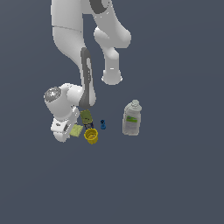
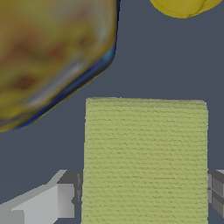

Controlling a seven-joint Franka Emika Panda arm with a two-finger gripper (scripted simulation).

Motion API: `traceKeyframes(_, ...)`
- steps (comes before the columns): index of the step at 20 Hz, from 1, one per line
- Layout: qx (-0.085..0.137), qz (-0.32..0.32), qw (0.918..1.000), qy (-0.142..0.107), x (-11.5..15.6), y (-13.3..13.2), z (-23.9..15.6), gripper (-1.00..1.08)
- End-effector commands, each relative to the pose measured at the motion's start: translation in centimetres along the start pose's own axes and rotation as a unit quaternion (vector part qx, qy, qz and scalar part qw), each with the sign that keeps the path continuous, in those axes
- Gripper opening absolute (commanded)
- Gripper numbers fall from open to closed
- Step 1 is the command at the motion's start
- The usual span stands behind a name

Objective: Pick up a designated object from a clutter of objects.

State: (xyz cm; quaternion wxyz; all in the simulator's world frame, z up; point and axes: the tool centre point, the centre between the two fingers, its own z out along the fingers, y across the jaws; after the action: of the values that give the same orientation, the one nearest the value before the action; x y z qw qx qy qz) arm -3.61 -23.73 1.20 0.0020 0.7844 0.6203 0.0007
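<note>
The designated object, a flat pale yellow-green pad (image 2: 144, 157) with a woven texture, lies between my two fingers in the wrist view. My gripper (image 2: 143, 192) has one grey finger (image 2: 65, 199) against one long edge of the pad and the other against the opposite edge, so it stands shut on the pad. In the exterior view the gripper (image 1: 70, 130) is down low at the pad (image 1: 76, 130), at the left end of the clutter of objects. The yellow cup (image 1: 91, 136) and the olive printed box (image 1: 86, 116) sit right beside it.
A tiny blue piece (image 1: 103, 124) stands to the exterior view's right of the box, and a white labelled bottle (image 1: 132, 118) further right. In the wrist view the box (image 2: 48, 52) looms large and blurred close to the pad, with the cup's rim (image 2: 183, 6) at the picture's edge.
</note>
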Motion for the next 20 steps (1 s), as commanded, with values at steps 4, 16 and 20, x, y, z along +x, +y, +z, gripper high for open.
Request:
traceKeyframes(4,0.002,0.000,1.0000,0.000,0.0,-0.2,0.2,-1.00)
traceKeyframes(16,0.000,0.000,1.0000,-0.001,2.7,-0.3,-2.1,-1.00)
traceKeyframes(20,0.001,-0.001,1.0000,-0.002,5.4,-0.7,-4.1,-1.00)
